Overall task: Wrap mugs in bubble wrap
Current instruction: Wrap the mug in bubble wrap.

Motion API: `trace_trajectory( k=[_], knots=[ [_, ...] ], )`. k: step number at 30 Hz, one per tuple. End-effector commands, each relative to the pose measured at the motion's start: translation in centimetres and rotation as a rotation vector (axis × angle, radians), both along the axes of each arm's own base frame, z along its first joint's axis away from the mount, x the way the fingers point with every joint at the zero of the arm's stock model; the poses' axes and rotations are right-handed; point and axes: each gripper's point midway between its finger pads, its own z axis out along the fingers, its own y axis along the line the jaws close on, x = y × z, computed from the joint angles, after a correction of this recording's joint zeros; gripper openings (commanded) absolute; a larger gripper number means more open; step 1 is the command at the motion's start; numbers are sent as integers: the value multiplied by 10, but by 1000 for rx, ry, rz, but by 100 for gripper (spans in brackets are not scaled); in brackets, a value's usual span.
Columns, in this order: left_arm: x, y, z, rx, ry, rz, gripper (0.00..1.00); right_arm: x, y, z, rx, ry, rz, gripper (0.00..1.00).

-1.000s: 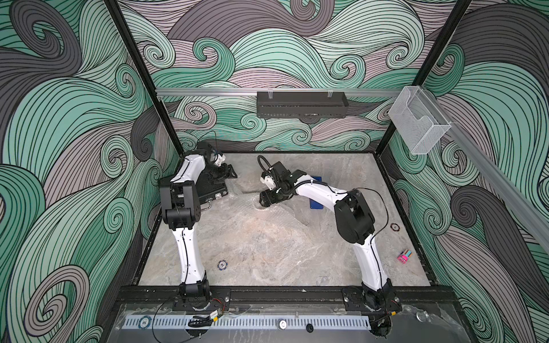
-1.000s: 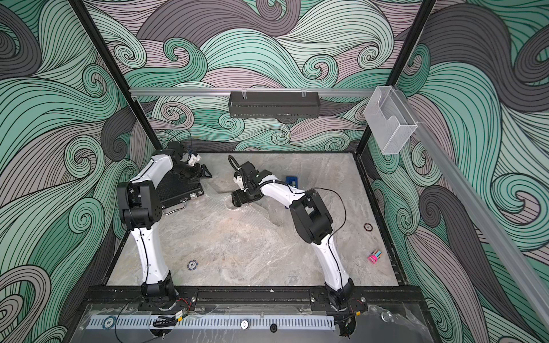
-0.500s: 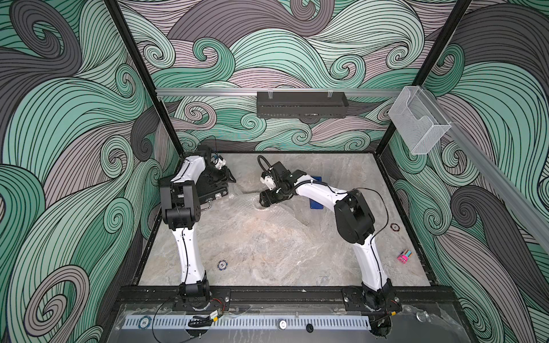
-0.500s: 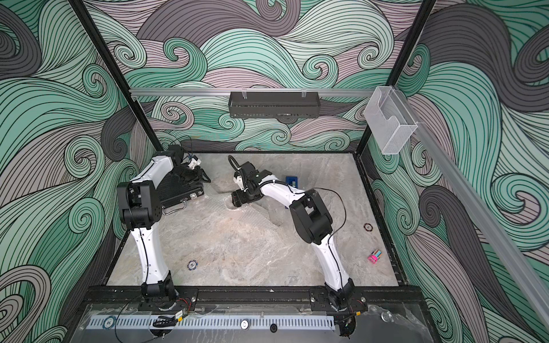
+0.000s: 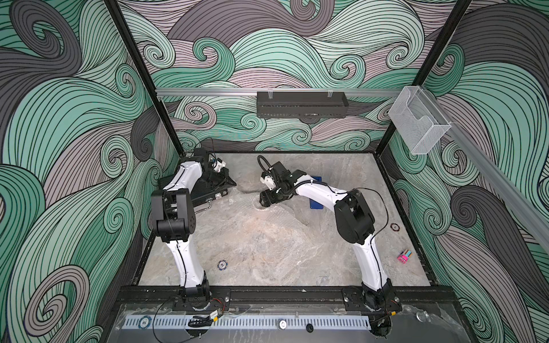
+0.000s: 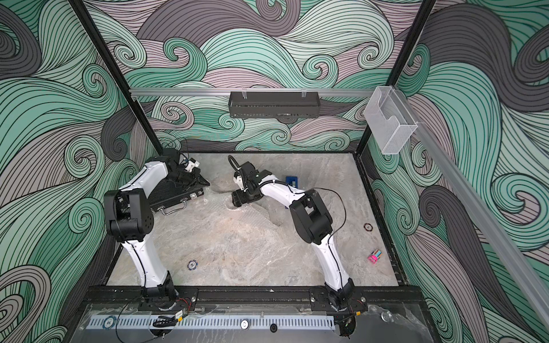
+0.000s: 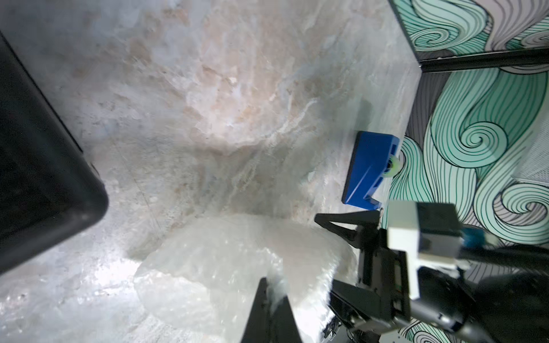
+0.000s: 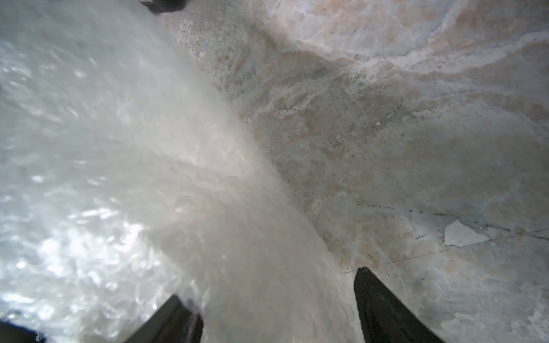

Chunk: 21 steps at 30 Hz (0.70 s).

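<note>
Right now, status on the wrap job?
Left fingers shut on bubble wrap edge. Right fingers straddle the wrapped bulge, grip unclear; mug not clearly visible. Black case, blue tape dispenser close by.

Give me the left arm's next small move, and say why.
Probably lift the left gripper a little and draw it toward the right gripper. Its jaws are shut, seemingly pinching an edge of the bubble wrap, while the right gripper straddles the wrap's bulge. Pulling that edge over the bulge should tighten the wrap.
</note>
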Motion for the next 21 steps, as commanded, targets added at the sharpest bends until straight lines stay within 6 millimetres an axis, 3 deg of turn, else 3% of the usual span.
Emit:
trace_trajectory(
  k=[1,8,14,21],
  knots=[
    [0,-12,32,-56,-108,34,0,-3,-4,-9,-42,11,0,76],
    [-30,-54,35,-38,-162,-32,0,-2,-5,-8,-44,9,-14,76],
    [-44,-83,35,-11,-210,-56,0,-2,-4,-3,-31,13,-25,75],
    [-60,-101,10,43,-187,-81,0,-1,1,1,-1,24,-32,75]
  ],
)
